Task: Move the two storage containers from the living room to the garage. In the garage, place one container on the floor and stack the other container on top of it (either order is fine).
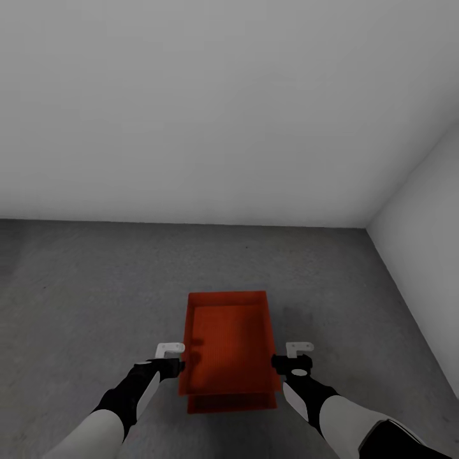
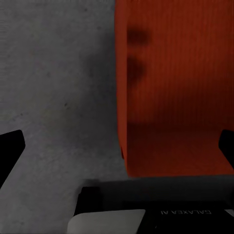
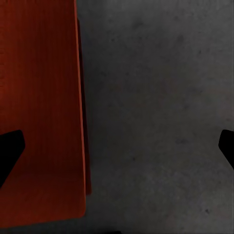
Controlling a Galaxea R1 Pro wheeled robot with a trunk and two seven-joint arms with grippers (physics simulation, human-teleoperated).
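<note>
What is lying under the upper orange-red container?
Under the upper container sits the second container on the dark grey floor. Just its near edge shows; the rest is covered.

The upper container hides nearly all of the lower container, leaving only a near strip. In both wrist views the orange walls run past the picture's edge, and dark fingertips show.

I'm in a bare garage-like room. A dark grey, rough concrete-like floor meets plain white walls, which form a corner right of the floor.
</note>
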